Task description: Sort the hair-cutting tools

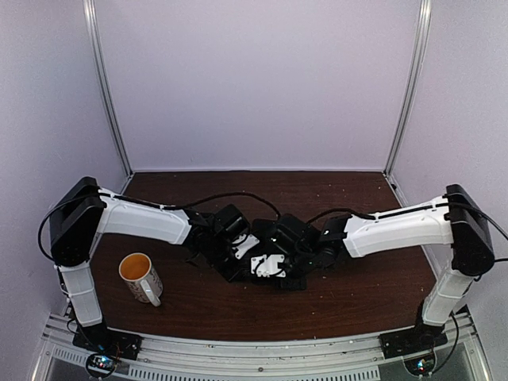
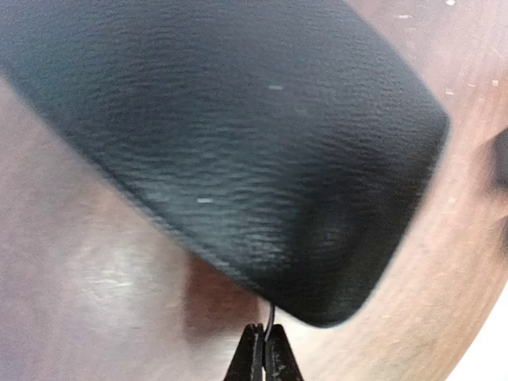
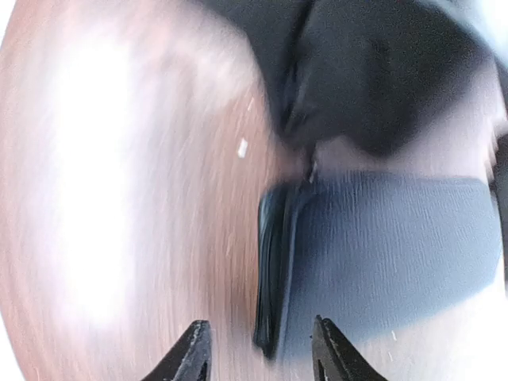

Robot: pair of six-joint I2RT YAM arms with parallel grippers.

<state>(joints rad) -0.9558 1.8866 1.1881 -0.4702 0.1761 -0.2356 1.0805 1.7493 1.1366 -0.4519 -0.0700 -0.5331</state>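
— Currently, where are the hair-cutting tools lying?
— No scissors or clips are showing in any view. Judgement: they are probably sitting inside the black case (image 2: 238, 143), which is lying at mid-table (image 1: 349, 294) and appears closed.
— What is the left gripper (image 2: 263, 355) doing?
— Its jaws are pressing fully together on a thin dark tab (image 2: 271, 313) at the case's rounded corner, most likely the zip pull. Pinching there is giving it the one part that can open the case.
— And the right gripper (image 3: 258, 333)?
— Its fingers (image 3: 194, 353) are standing apart and gripping nothing, with the case's side edge lying just ahead between them. That view is coming through blurred, so contact cannot be confirmed. Likely purpose: bracing the case so it is not sliding while the tab is being pulled.
— Anything else nearby?
— A mug (image 1: 140, 276) is standing upright toward the table's left side, well apart from the case, probably waiting as a sorting receptacle
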